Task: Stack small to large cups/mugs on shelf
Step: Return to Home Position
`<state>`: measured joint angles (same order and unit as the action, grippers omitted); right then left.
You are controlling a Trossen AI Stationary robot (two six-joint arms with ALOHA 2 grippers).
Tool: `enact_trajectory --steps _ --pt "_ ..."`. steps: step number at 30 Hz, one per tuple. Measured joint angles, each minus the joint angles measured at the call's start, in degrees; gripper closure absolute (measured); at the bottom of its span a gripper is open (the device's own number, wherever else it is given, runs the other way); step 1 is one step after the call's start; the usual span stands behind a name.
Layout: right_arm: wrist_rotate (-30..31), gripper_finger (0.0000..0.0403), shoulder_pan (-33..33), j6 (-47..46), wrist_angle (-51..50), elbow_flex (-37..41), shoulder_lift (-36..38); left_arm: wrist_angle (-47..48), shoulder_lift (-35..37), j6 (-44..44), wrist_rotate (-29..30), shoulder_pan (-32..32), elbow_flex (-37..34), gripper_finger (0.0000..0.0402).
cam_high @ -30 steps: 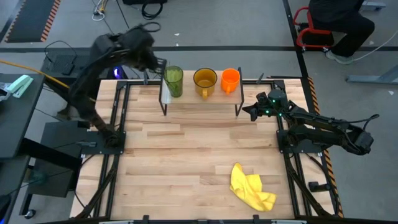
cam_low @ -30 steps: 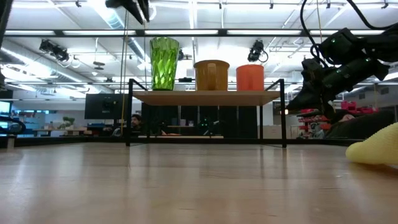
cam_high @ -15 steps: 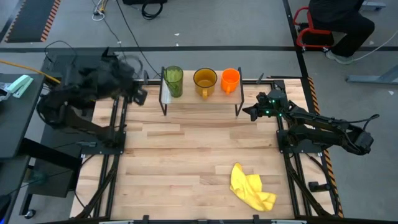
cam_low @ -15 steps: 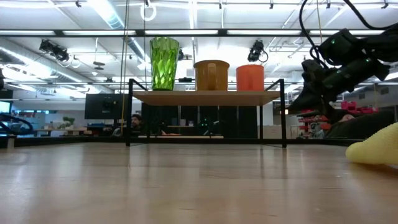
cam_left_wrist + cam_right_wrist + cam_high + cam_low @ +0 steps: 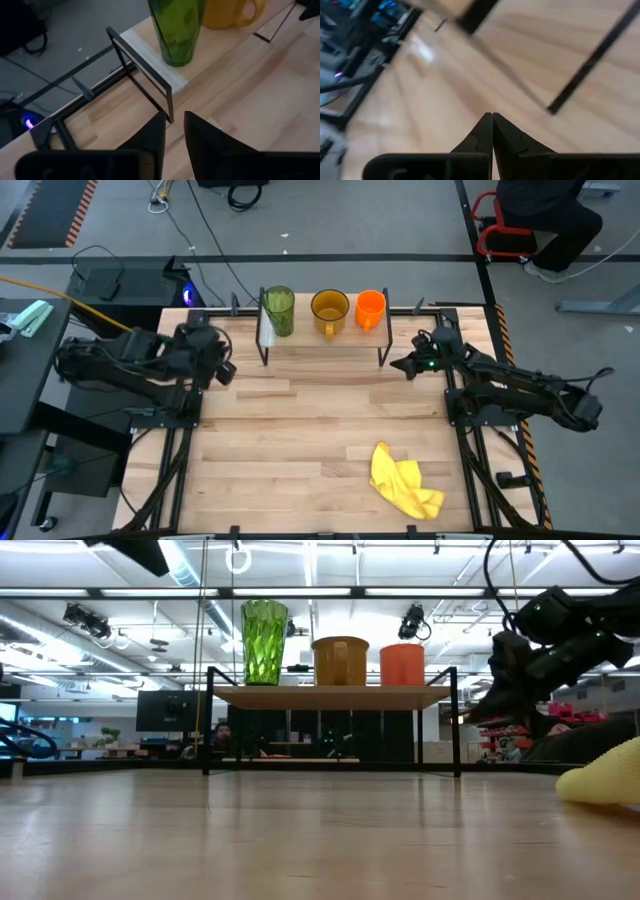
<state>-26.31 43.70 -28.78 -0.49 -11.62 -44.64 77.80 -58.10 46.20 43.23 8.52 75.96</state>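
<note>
Three vessels stand in a row on the shelf (image 5: pixel 320 338) at the table's far edge: the green tumbler (image 5: pixel 279 310) on the left, the amber mug (image 5: pixel 329 310) in the middle, the orange cup (image 5: pixel 370 307) on the right. The low view shows the tumbler (image 5: pixel 264 640), mug (image 5: pixel 340 660) and cup (image 5: pixel 403 664) resting upright on the plank (image 5: pixel 330 695). My left gripper (image 5: pixel 222 370) hovers left of the shelf, its fingers (image 5: pixel 174 122) a narrow gap apart and empty. My right gripper (image 5: pixel 400 365) is shut, just right of the shelf's right legs (image 5: pixel 590 65).
A crumpled yellow cloth (image 5: pixel 405 485) lies near the table's near right corner. Black rails run along the table's left and right sides. A person sits on a red chair (image 5: pixel 490 230) beyond the far right corner.
My left gripper has drawn back from beside the green tumbler, moving toward the table's left and near side and coming lower. The cups and the shelf have stayed as they were.
</note>
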Motion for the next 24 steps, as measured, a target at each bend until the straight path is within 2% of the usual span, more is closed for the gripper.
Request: enact_trajectory --steps 6,8,16,21,24 --pt "-3.74 0.0388 -5.95 -4.88 -0.95 0.02 6.54 -6.89 5.11 2.73 7.44 6.98 -11.29 0.0333" --pt "-3.85 0.0387 -9.05 -6.66 -0.96 0.02 9.59 -10.02 6.39 2.69 8.33 9.02 -14.50 0.0335" --pt "-4.12 0.0387 -22.49 -12.51 0.63 0.02 22.60 -19.88 6.91 2.47 8.45 15.47 -21.39 0.0330" --pt "-4.44 0.0387 -29.62 -20.82 -0.27 0.02 26.07 -22.44 6.78 -0.72 7.89 18.54 -23.99 0.0332" --pt "-4.34 0.0385 -33.65 -20.52 0.08 0.02 26.31 -22.46 6.75 0.79 2.94 19.21 -24.43 0.0335"
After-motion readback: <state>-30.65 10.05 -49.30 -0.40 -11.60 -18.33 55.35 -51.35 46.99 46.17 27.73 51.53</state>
